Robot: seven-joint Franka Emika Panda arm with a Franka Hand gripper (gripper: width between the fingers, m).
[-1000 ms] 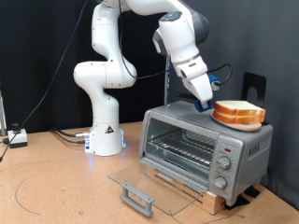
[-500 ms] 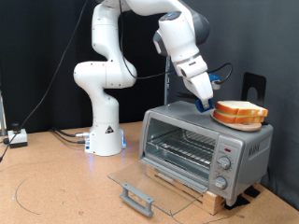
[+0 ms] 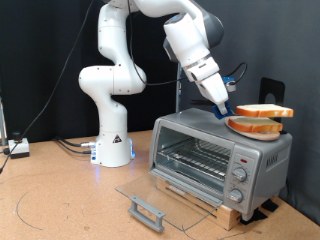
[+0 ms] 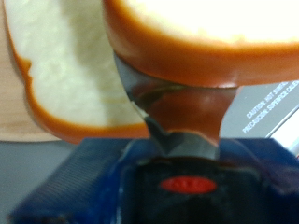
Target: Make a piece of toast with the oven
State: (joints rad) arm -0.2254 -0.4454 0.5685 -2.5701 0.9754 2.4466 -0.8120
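Observation:
The silver toaster oven (image 3: 215, 160) stands on the wooden table with its glass door (image 3: 160, 205) folded down flat and its wire rack (image 3: 195, 157) bare. Two bread slices are above its top at the exterior view's right. My gripper (image 3: 232, 110) is shut on a spatula under the upper slice (image 3: 266, 111) and holds that slice lifted just clear of the lower slice (image 3: 252, 127), which lies on the oven's top. In the wrist view the held slice (image 4: 206, 42) sits on the spatula, with the other slice (image 4: 65, 75) to its left.
The oven rests on a wooden base (image 3: 235, 212) near the table's right edge. The arm's white pedestal (image 3: 112, 145) stands behind, at the exterior view's left of the oven. A black stand (image 3: 272, 92) rises behind the oven. Cables (image 3: 70, 145) lie at the left.
The upper slice has risen off the lower one and moved slightly right with my gripper. The lower slice and the oven have not moved.

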